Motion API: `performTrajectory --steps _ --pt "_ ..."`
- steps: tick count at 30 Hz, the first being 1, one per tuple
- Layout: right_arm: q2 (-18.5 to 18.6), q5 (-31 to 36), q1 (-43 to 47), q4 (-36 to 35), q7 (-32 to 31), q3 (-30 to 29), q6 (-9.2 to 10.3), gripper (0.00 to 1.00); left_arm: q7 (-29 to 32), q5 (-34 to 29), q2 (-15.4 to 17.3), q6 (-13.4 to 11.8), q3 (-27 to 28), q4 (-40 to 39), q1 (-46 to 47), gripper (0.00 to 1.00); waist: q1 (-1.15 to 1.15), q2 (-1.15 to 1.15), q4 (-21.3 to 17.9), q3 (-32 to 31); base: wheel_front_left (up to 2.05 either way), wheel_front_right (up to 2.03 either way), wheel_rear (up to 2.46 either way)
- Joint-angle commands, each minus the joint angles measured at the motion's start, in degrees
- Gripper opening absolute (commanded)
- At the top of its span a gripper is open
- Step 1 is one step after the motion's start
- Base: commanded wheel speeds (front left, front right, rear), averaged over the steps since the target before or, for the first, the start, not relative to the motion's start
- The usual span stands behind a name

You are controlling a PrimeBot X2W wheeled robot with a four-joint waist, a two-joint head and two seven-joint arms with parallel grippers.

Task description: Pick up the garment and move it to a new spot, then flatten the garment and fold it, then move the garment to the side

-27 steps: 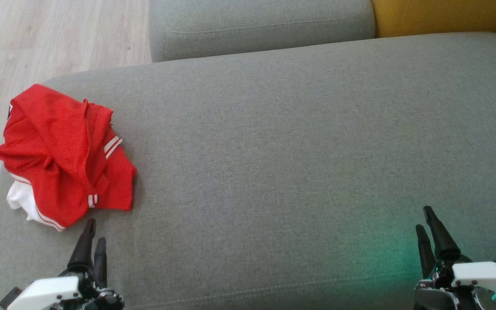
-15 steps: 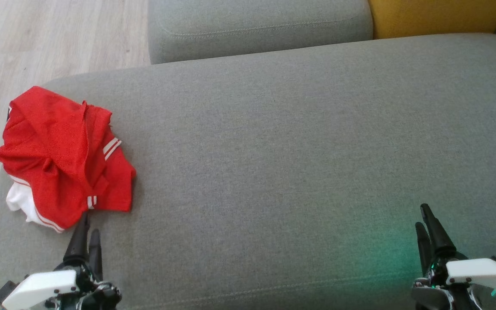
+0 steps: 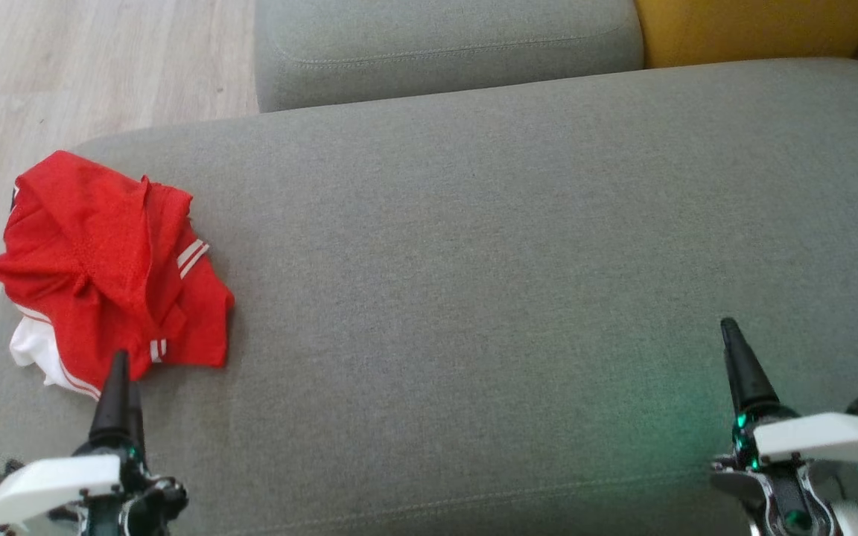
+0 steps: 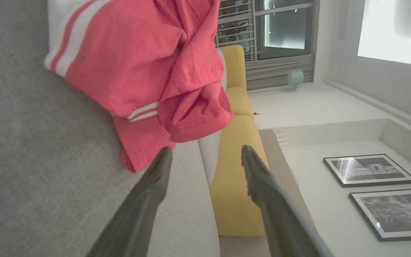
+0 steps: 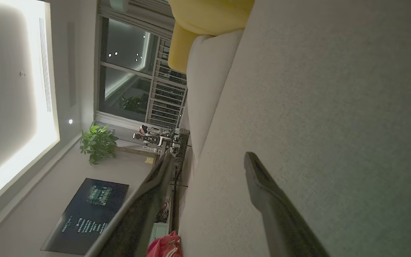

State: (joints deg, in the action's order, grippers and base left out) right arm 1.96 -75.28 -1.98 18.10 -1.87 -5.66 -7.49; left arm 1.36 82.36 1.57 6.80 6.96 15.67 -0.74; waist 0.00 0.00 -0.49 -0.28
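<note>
SOFA, EARLY IN THE JOB: A crumpled red garment (image 3: 109, 260) with white stripes lies on the grey sofa seat (image 3: 474, 260), just ahead of the left gripper (image 3: 119, 362), whose two dark fingers stand apart with nothing between them. From the head view we see its tips overlapping the garment's near hem. From the left wrist view one fingertip (image 4: 162, 164) sits at the edge of the red cloth while the other points past it, and we cannot tell whether either touches the fabric. A white patch of the garment shows on that gripper's outer side, near the seat's rounded corner, with the wooden floor (image 3: 64, 67) beyond. The right gripper (image 3: 728, 329) is over bare seat, well apart from the garment, which lies far off to its left. We see its fingers spread wide too, holding nothing. Ahead of both grippers, past the seat's far edge, we make out a grey back cushion (image 3: 444, 45), and ahead of the right gripper a yellow cushion (image 3: 757, 30) beside it
</note>
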Motion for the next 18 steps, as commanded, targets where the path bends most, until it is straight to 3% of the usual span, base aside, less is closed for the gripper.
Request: performTrajectory --steps 1,18 --pt "0.3 2.8 -3.7 -2.9 0.9 0.4 -0.01 1.0 -0.5 -2.0 0.7 0.0 1.5 -3.0 3.6 1.0 0.0 0.0 -0.1 0.0 0.0 0.0 0.0" --pt "0.4 21.5 -7.2 -8.8 3.6 3.3 -0.01 1.0 -3.2 -17.1 0.8 -2.6 0.5 -10.5 5.1 1.0 0.0 0.0 -0.2 0.2 0.0 0.0 0.0"
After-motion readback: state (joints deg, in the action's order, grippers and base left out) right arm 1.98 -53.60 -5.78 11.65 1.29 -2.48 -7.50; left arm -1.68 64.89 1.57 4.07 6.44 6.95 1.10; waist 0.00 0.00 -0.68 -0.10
